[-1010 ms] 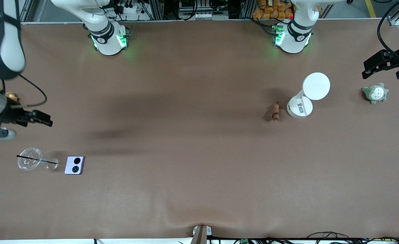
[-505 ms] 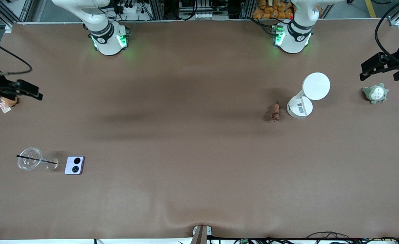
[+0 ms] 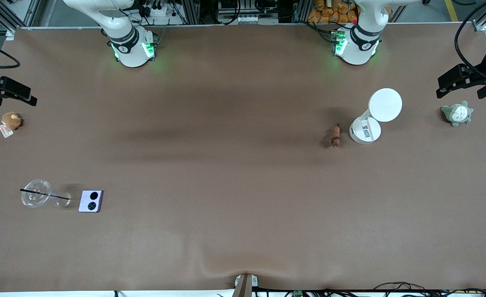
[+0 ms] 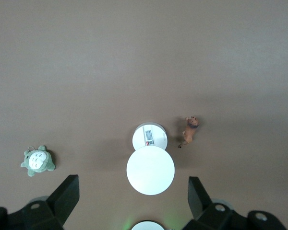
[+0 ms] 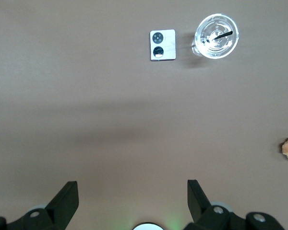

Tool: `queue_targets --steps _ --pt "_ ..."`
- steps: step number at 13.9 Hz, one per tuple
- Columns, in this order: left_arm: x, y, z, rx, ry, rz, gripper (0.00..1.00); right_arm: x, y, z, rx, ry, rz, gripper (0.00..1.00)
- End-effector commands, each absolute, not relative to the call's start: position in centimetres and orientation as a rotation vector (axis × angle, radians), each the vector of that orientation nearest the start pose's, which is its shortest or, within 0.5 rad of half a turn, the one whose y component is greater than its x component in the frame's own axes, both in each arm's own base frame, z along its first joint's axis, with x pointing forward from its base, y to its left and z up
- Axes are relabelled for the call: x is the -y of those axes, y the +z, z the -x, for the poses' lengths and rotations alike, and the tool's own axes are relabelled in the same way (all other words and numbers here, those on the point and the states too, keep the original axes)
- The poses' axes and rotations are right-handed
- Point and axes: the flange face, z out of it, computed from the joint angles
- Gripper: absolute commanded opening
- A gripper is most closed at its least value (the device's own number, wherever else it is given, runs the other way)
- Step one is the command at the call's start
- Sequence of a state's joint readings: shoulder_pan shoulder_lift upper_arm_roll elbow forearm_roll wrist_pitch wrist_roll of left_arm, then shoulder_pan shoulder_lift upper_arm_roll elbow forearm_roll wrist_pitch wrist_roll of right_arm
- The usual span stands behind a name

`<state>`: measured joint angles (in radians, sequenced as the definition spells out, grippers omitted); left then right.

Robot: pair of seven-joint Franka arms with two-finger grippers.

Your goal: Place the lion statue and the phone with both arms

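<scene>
The lion statue [image 3: 335, 137], a tiny orange-brown figurine, lies on the brown table beside the white stand; it also shows in the left wrist view [image 4: 190, 131]. The pale-lilac phone [image 3: 90, 201] lies flat beside a clear cup toward the right arm's end, also in the right wrist view [image 5: 162, 45]. My left gripper [image 3: 453, 81] is open and empty, high at the left arm's end of the table, above the grey-green plush. My right gripper [image 3: 12, 91] is open and empty, high at the right arm's end, near the brown plush.
A white round-topped stand [image 3: 374, 116] stands next to the lion. A grey-green plush [image 3: 456, 113] lies at the left arm's end. A round brown plush with tag [image 3: 10, 121] lies at the right arm's end. A clear cup with a black straw [image 3: 36, 197] stands beside the phone.
My right gripper has risen and drawn back toward its table edge, uncovering the brown plush. My left gripper has barely moved in the front view. The lion and phone have not moved.
</scene>
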<state>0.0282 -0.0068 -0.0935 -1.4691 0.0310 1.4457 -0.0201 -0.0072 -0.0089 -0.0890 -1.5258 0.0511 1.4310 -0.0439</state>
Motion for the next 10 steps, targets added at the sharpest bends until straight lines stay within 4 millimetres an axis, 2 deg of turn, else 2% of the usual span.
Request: queue_targets --steps 1,8,10 --pt "3.2 66.9 -53.8 -0.047 0.031 3.114 1.0 4.9 65.4 -52.4 -0.087 0.098 3.099 1.0" --pt "4.2 66.8 -53.6 -0.059 0.048 3.114 1.0 5.0 65.4 -52.4 -0.084 0.103 3.1 1.0" --pt "4.9 66.7 -53.4 -0.073 0.059 3.11 1.0 5.4 65.8 -52.0 -0.094 0.096 3.1 1.0"
